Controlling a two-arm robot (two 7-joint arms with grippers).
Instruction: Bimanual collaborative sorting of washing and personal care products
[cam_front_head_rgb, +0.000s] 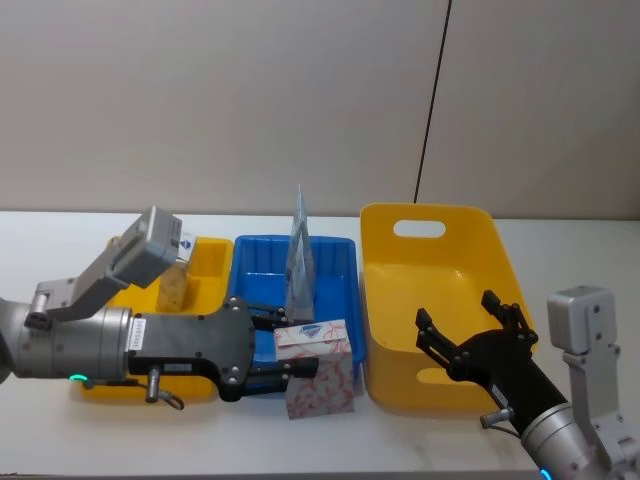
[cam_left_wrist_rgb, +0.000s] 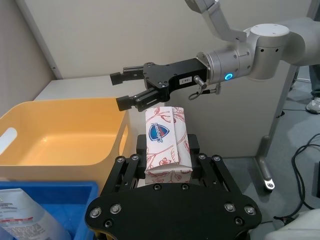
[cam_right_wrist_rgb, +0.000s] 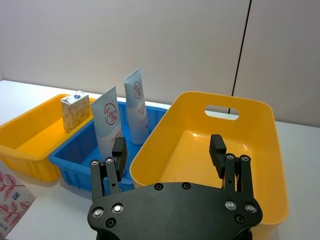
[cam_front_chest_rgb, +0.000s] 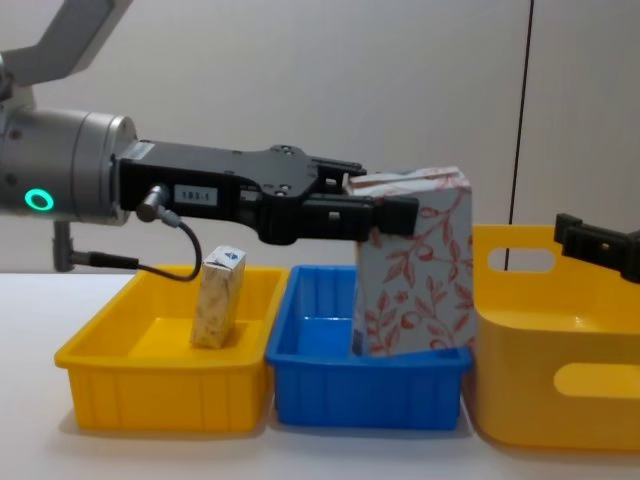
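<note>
White box (cam_front_head_rgb: 318, 372), red floral print, blue crest: pinched betw. L gripper (cam_front_head_rgb: 297, 345) fingers. R gripper (cam_front_head_rgb: 456, 310) spread wide, well apart from box.

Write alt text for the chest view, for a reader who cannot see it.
The left gripper, reaching in from the left, grips a white box with red floral print, held up before the blue tray. A beige carton stands in the yellow tray; the right gripper shows at the right edge above the big yellow bin.
</note>
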